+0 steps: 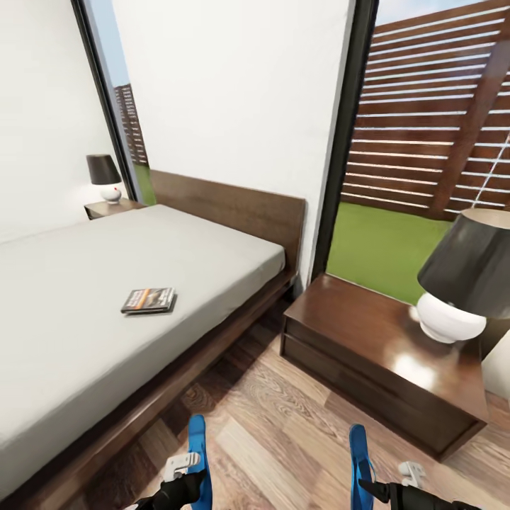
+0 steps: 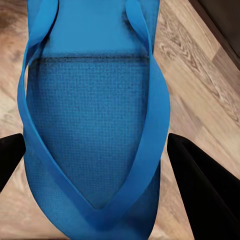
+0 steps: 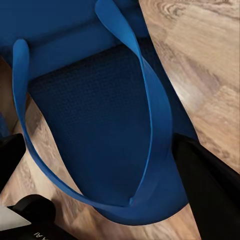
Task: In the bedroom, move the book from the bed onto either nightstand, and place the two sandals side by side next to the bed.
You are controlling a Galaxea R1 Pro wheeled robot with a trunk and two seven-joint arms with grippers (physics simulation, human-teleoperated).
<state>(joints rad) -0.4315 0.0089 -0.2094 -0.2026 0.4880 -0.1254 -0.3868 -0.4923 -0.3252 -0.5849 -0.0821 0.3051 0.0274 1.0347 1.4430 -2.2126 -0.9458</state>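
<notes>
Each arm carries one blue sandal. Left tool (image 1: 185,473) pinches the left sandal (image 2: 95,125) between its fingers; right tool (image 1: 386,482) pinches the right sandal (image 3: 100,125) likewise. Both sandals hang edge-up over the wood floor (image 1: 283,425), long axes running near-to-far, parallel, well apart. Bed (image 1: 85,312) frame lies just left of the left sandal. Book (image 1: 149,300) rests on the mattress, far-left; nightstand (image 1: 382,354) stands far-right.
</notes>
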